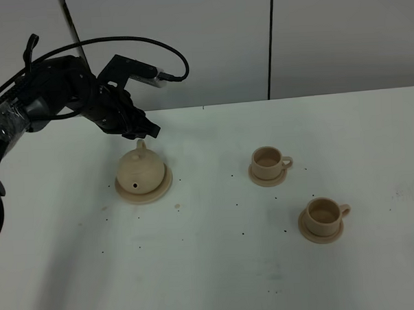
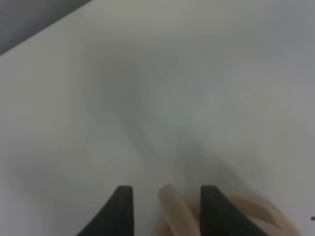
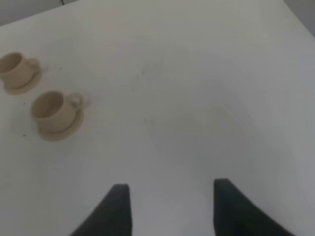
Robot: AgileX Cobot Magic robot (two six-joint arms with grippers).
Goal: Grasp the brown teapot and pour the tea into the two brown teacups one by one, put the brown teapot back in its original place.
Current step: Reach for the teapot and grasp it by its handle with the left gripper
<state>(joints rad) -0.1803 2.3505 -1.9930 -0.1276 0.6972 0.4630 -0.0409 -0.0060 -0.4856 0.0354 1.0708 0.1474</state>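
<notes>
TEA SERVICE, FIRST MOVE: The left gripper [image 1: 145,132] of a two-armed robot hangs over the brown teapot [image 1: 140,171] at the left side of a white table [image 1: 219,278], its jaws partly open and holding nothing. In the blurred left wrist view the pot's loop handle [image 2: 173,211] lies between the two dark fingers [image 2: 121,209], with a gap showing on at least one side, so the grasp appears lined up but not yet made. The teapot sits upright on the wide saucer [image 1: 165,190] that is its original place. Well apart to the right stand the two brown teacups, the farther cup [image 1: 267,162] and the nearer cup [image 1: 324,216], each upright on its own small saucer [image 1: 259,179]; whether either holds tea cannot be told, though nothing suggests a pour. The right gripper [image 3: 170,189], out of sight in the high view, shows in its own camera with jaws open and only bare table between them, both cups off to one side. By this reading the task is at its opening step: gripping the handle, lifting, filling each cup in turn and returning the pot to its saucer are all left to do
</notes>
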